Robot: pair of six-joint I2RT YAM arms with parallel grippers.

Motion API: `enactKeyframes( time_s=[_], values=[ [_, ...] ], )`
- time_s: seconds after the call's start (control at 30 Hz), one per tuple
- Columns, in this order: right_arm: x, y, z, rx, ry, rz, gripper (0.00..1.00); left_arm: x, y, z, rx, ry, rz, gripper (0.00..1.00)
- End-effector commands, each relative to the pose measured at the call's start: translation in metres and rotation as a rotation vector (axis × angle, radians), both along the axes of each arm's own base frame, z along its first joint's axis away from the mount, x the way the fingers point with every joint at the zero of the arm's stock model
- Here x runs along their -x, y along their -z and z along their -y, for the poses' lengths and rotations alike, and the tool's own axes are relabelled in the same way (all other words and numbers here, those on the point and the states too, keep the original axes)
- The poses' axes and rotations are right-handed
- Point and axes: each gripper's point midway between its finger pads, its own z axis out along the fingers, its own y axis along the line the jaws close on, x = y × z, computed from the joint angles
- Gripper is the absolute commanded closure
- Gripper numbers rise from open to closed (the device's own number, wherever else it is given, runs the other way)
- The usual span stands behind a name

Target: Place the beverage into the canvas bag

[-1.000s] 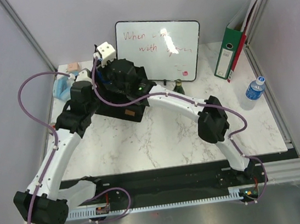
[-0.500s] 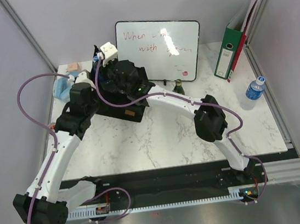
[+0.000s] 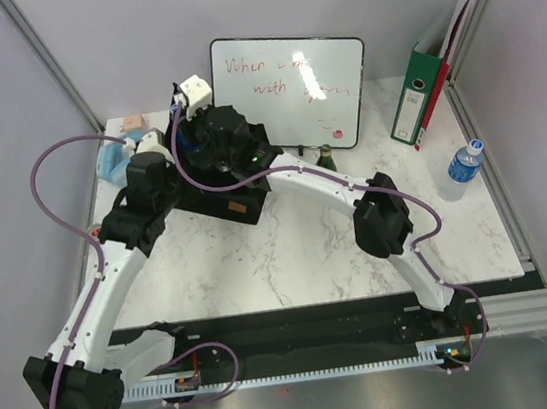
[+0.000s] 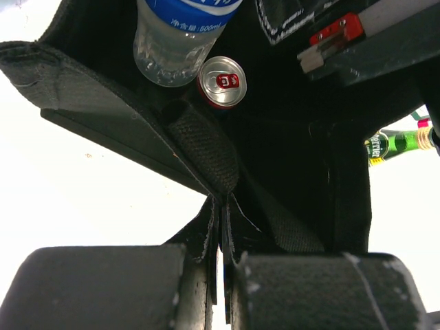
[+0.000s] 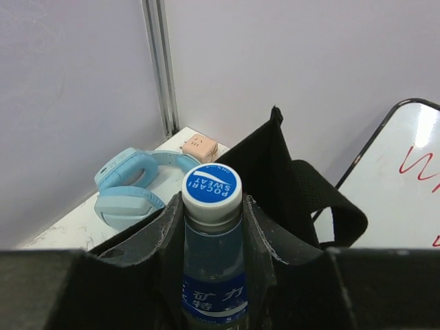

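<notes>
White marble counter (image 3: 290, 253) fills the cell, with grey walls on three sides. At the far left corner lie pale blue headphones (image 5: 127, 189), with a small tan cube (image 5: 199, 146) just behind them. Next to them stands the black canvas bag (image 3: 214, 194), open at the top. The left end effector (image 4: 221, 206) is pinched tight on the bag's near rim, fabric caught between its fingers. Over the opening, the right end effector (image 5: 212, 234) grips a Pocari Sweat bottle (image 5: 212, 185) by the neck, upright, blue cap on top. The left wrist view shows the bottle's body down inside the bag, just beside a red-topped can (image 4: 221, 82) on the floor of the bag. Right of the bag stands a green bottle (image 3: 326, 157), in front of a whiteboard (image 3: 288, 86) with red writing. Further right a green binder (image 3: 418, 95) leans at the back, and a blue-labelled water bottle (image 3: 464, 163) stands near the right edge.
</notes>
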Motion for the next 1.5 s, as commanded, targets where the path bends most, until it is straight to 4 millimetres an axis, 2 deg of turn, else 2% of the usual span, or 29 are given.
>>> enactKeyframes(
  time_s=[0.0,0.07,0.1,0.13,0.17,0.5,0.6,0.73,0.9,1.03,1.33,1.47],
  values=[
    [0.011,-0.089,0.017,-0.229,-0.023,0.173,1.00,0.006,-0.008,0.003,0.031,0.017,0.011,0.98],
    [0.012,-0.083,0.019,-0.243,-0.023,0.164,1.00,0.006,-0.008,0.003,0.029,0.018,0.012,0.98],
    [0.011,-0.067,0.018,-0.222,-0.020,0.144,1.00,0.007,-0.008,0.003,0.029,0.018,0.012,0.98],
    [0.012,-0.064,0.018,-0.231,-0.019,0.144,1.00,0.007,-0.007,0.003,0.028,0.016,0.009,0.98],
    [0.011,-0.051,0.019,-0.215,-0.015,0.129,1.00,0.007,-0.007,0.003,0.026,0.017,0.010,0.98],
    [0.008,0.008,0.015,-0.165,-0.010,0.036,1.00,0.008,-0.012,0.000,0.024,0.011,0.025,0.98],
    [0.007,0.018,0.017,-0.151,0.004,0.019,0.95,0.008,-0.012,0.001,0.024,0.012,0.024,0.98],
    [0.002,0.037,0.016,-0.111,0.028,-0.011,0.71,0.008,-0.012,0.001,0.024,0.012,0.025,0.98],
    [0.000,0.042,0.017,-0.091,0.038,-0.013,0.66,0.009,-0.010,0.001,0.025,0.012,0.021,0.98],
    [0.000,0.039,0.016,-0.091,0.038,-0.013,0.56,0.009,-0.010,0.001,0.023,0.012,0.020,0.98],
    [0.001,0.031,0.015,-0.081,0.024,-0.013,0.46,0.010,-0.008,0.000,0.019,0.012,0.016,0.98],
    [0.002,0.027,0.017,-0.084,0.027,-0.011,0.46,0.010,-0.008,0.000,0.019,0.012,0.016,0.98]
  ],
)
